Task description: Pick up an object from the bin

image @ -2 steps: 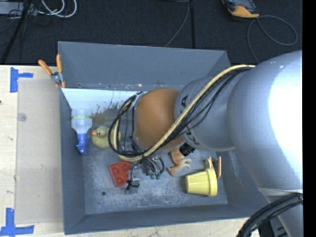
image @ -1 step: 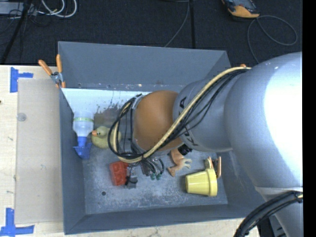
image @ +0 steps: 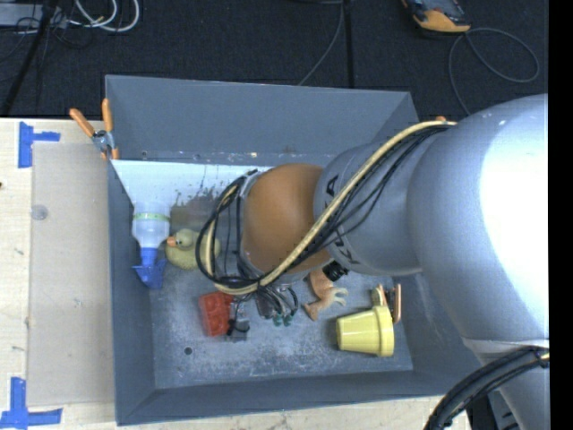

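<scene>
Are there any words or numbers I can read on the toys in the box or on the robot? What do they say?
There is no text here that can be read.
On the yellow cup: no words or numbers.
On the yellow duck: none.
On the red block: none.
A dark mark on the robot arm: too blurred to read.

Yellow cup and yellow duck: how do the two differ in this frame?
The yellow cup lies tipped on its side in the near right part of the bin. The yellow duck sits by the left wall, beside a blue and white bottle. The cup is a plain tapered shape, while the duck is rounded with a head. The cup lies clear of the arm, but the duck is partly behind its cables. Both are yellow.
</scene>
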You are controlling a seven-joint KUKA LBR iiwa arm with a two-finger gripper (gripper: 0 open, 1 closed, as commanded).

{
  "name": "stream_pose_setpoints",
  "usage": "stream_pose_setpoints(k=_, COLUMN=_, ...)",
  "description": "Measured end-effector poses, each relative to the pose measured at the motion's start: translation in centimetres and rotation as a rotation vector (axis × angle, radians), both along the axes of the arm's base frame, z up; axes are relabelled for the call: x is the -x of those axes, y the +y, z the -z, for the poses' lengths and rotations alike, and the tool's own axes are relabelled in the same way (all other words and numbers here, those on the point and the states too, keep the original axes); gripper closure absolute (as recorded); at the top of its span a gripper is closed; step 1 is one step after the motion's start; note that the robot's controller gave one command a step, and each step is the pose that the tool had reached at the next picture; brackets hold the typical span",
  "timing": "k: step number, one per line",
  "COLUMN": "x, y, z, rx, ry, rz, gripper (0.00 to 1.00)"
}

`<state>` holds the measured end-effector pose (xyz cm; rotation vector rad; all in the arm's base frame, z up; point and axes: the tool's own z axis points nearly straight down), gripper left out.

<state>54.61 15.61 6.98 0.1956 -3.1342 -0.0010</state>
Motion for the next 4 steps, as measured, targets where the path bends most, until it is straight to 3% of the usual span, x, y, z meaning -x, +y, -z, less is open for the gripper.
stream_pose_setpoints(k=4, x=0.04, y=-0.03, z=-0.97, rx=0.0, ry=0.002, rz=0.004, gripper=1.0)
